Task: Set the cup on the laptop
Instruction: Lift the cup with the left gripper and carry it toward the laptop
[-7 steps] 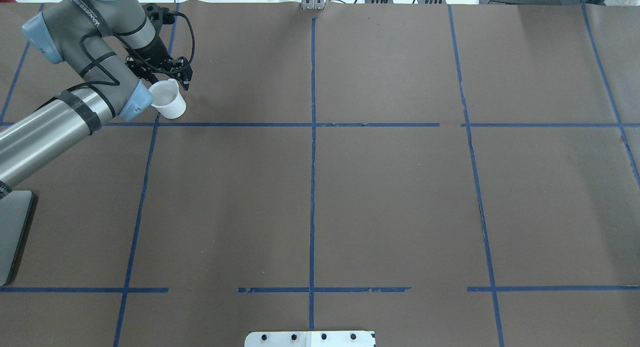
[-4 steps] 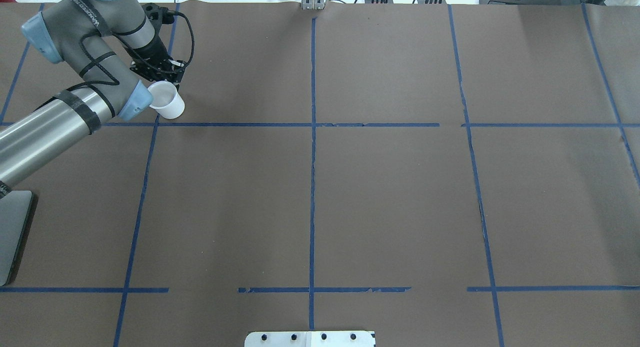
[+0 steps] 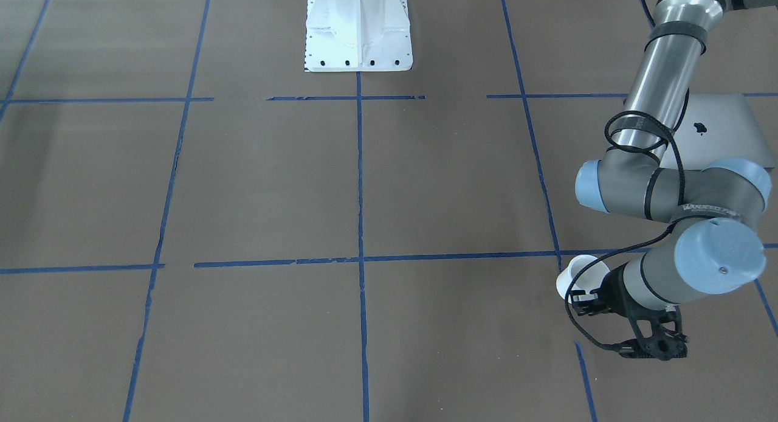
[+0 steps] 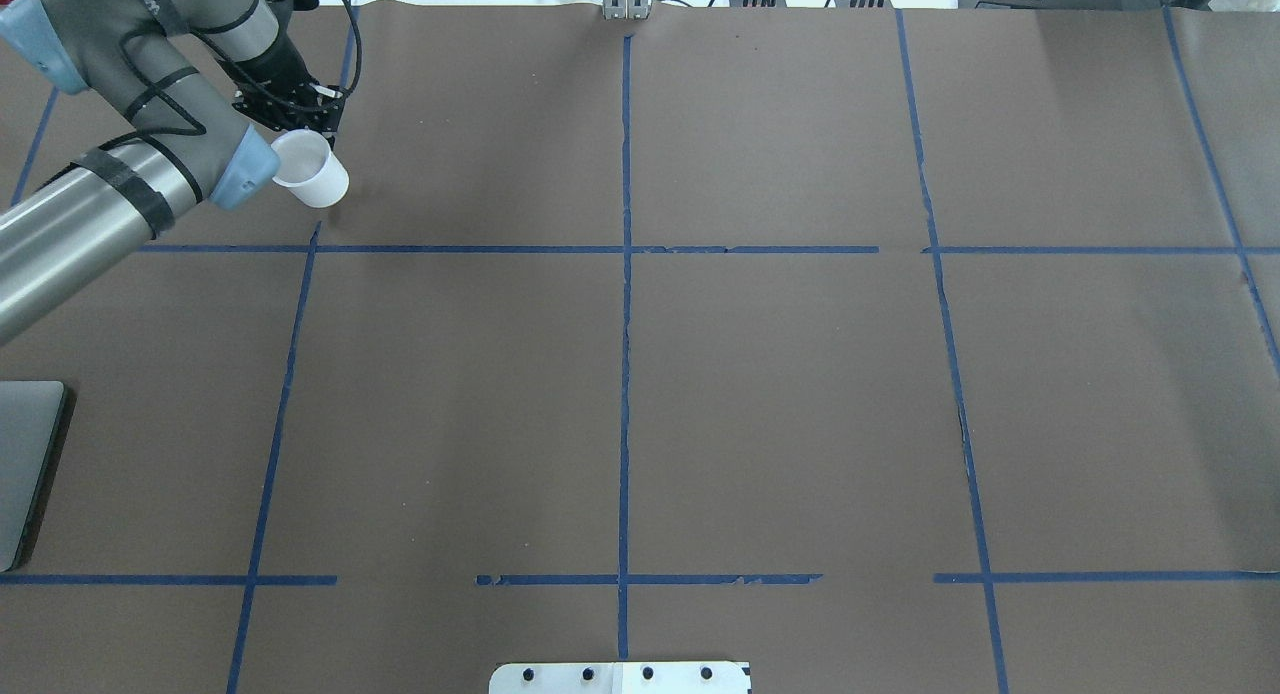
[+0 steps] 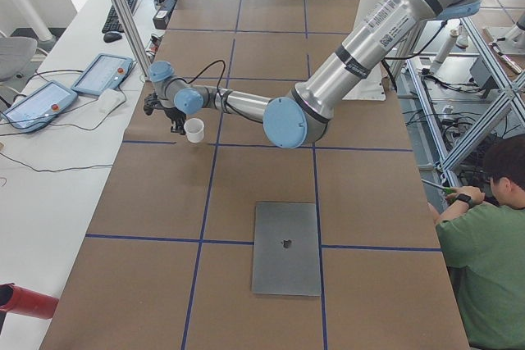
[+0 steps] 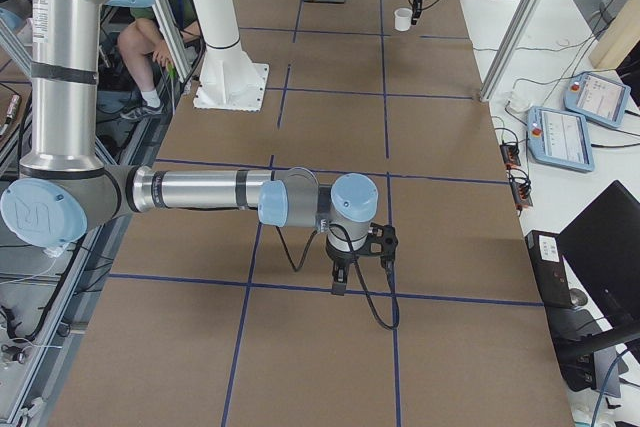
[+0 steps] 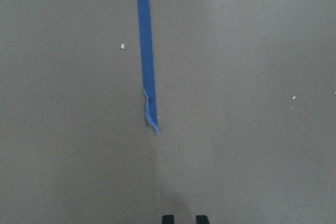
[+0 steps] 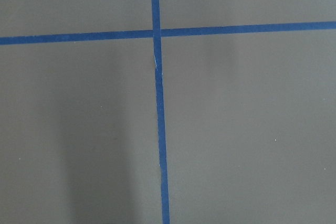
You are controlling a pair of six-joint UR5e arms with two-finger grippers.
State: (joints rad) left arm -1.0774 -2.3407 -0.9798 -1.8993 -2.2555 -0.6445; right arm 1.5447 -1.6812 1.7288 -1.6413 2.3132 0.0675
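The small white cup [image 4: 312, 176] hangs in my left gripper [image 4: 300, 134], which is shut on its rim at the far left of the table. It seems to sit a little above the brown paper. It also shows in the front view [image 3: 578, 276] and the left side view [image 5: 194, 129]. The left wrist view shows only the two fingertips [image 7: 167, 219] close together, not the cup. The silver-grey laptop [image 3: 723, 124] lies shut near the robot's side, at the overhead view's left edge [image 4: 22, 474]. My right gripper [image 6: 345, 275] shows only in the right side view; it is open.
Brown paper with a grid of blue tape lines [image 4: 625, 274] covers the table. The robot's white base [image 3: 357, 30] stands at the near middle edge. Tablets and cables [image 5: 98, 75] lie beyond the far edge. A seated person [image 5: 488, 268] is beside the table.
The left gripper's fingers were spread beside the cup, then closed on it. The arm has since moved away from the robot and to the left, carrying the cup.
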